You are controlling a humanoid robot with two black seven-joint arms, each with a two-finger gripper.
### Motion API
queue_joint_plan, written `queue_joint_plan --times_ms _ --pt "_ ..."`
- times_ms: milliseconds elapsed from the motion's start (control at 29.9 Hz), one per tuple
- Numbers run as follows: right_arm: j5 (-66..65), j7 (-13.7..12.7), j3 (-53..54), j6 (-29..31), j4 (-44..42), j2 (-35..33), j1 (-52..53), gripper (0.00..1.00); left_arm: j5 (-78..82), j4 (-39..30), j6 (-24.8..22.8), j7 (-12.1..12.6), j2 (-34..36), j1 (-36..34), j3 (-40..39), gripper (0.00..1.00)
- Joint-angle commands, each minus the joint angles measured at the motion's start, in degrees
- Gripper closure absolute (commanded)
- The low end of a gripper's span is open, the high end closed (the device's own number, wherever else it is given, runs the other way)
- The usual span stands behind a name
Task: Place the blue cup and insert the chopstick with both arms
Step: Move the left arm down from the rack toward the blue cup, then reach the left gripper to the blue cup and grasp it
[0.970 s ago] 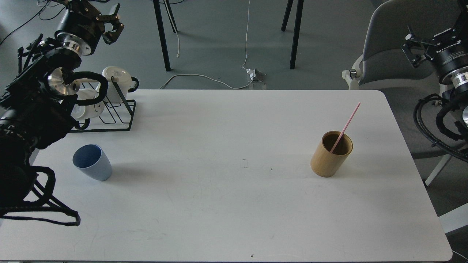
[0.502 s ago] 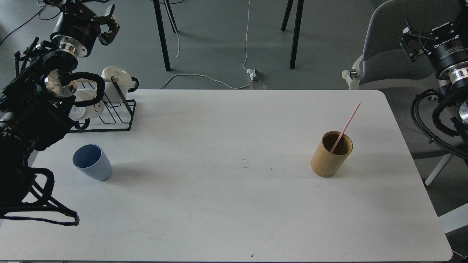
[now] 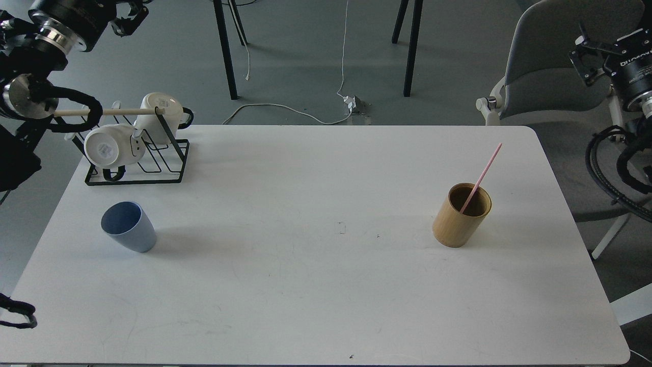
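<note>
The blue cup (image 3: 128,226) stands upright on the white table (image 3: 326,295) near its left side, with nothing inside it. The pink chopstick (image 3: 483,175) leans in the tan bamboo holder (image 3: 462,214) on the right side, its tip pointing up and right. My left gripper (image 3: 128,14) is at the top left corner, high above the floor behind the table, partly cut off by the frame edge and far from the cup. My right gripper (image 3: 585,48) is at the far right, off the table beside a chair, far from the holder. Neither holds anything that I can see.
A black wire rack (image 3: 153,168) with a pale wooden rod (image 3: 122,110) and two white mugs (image 3: 109,145) stands at the table's back left corner. A grey chair (image 3: 550,66) is behind the right corner. Cables lie on the floor.
</note>
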Motion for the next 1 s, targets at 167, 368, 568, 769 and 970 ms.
queue_joint_plan --times_ms 167,368,568,769,970 --pt "0.0 0.1 3.1 0.4 2.1 -0.1 -3.6 0.01 44.9 -18.6 0.0 -6.8 14.1 1.1 0.2 0.01" --pt "-0.1 0.1 3.4 1.0 1.5 -0.1 -4.2 0.01 62.7 -24.9 0.0 -7.0 20.8 4.5 2.7 0.01" --pt "-0.1 0.7 3.4 1.0 1.4 0.2 -4.9 0.01 71.5 -27.0 0.0 -7.0 24.1 9.3 6.3 0.09" --pt "-0.1 0.7 3.4 1.0 1.3 0.7 -4.9 0.01 82.9 -25.5 4.8 -7.4 24.0 14.6 10.9 0.12" --pt "-0.1 0.8 3.3 1.0 1.1 0.8 -5.0 0.01 88.1 -23.0 9.5 -8.5 23.4 17.9 14.0 0.18"
